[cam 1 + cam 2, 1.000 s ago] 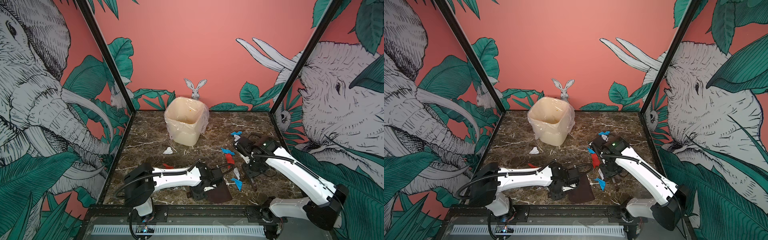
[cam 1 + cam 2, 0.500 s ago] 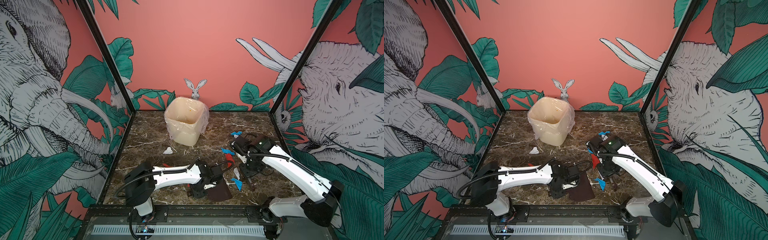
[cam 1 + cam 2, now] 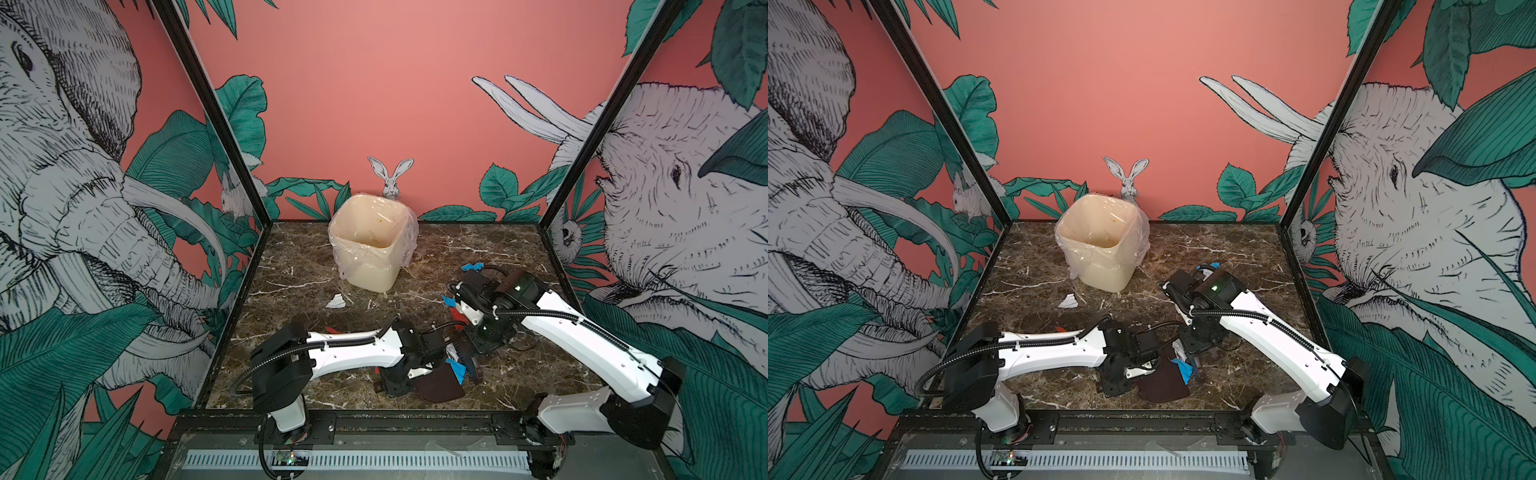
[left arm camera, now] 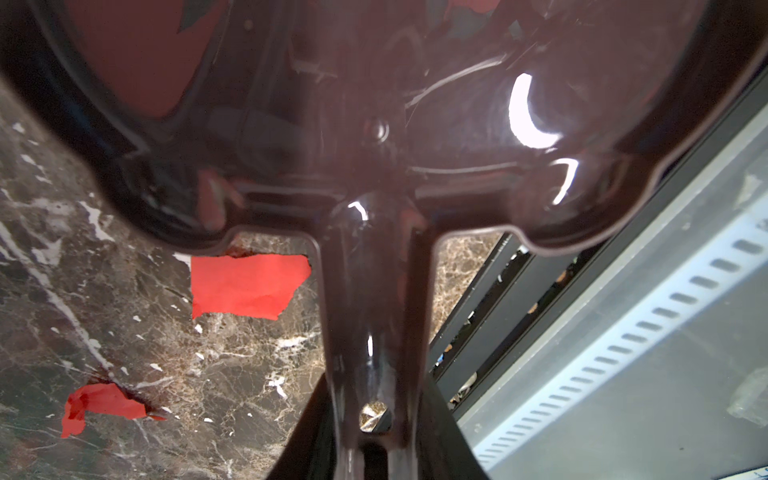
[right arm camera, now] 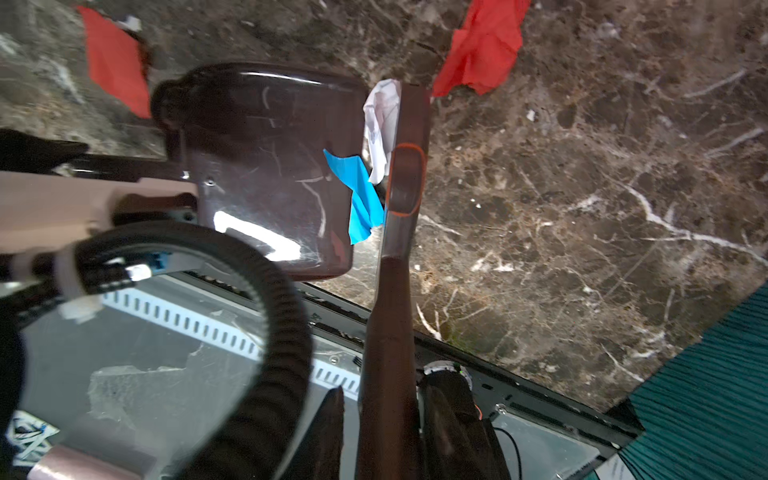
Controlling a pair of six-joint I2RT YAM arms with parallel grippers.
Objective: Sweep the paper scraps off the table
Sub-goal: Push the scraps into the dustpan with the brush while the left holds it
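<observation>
My left gripper (image 3: 409, 374) (image 4: 374, 449) is shut on the handle of a dark brown dustpan (image 3: 438, 384) (image 4: 374, 104) that lies on the table (image 3: 519, 374) near its front edge. Beside it, my right gripper (image 3: 484, 345) (image 5: 386, 436) is shut on a brown brush (image 5: 405, 166). The brush head presses a blue paper scrap (image 3: 458, 368) (image 5: 359, 195) and a white one (image 5: 380, 120) against the pan's lip. Red scraps (image 4: 245, 286) (image 5: 482, 45) lie around the pan. Another white scrap (image 3: 336, 301) lies left of centre, and blue scraps (image 3: 472, 266) lie behind the right arm.
A cream bin (image 3: 370, 241) lined with a clear bag stands at the back centre. The black frame rail (image 3: 374, 415) runs just in front of the dustpan. The right arm's elbow (image 3: 515, 286) and cable hang over the right half of the table.
The right arm has drawn the brush left toward the dustpan, pushing the blue and white scraps up to its lip. The left arm has barely shifted.
</observation>
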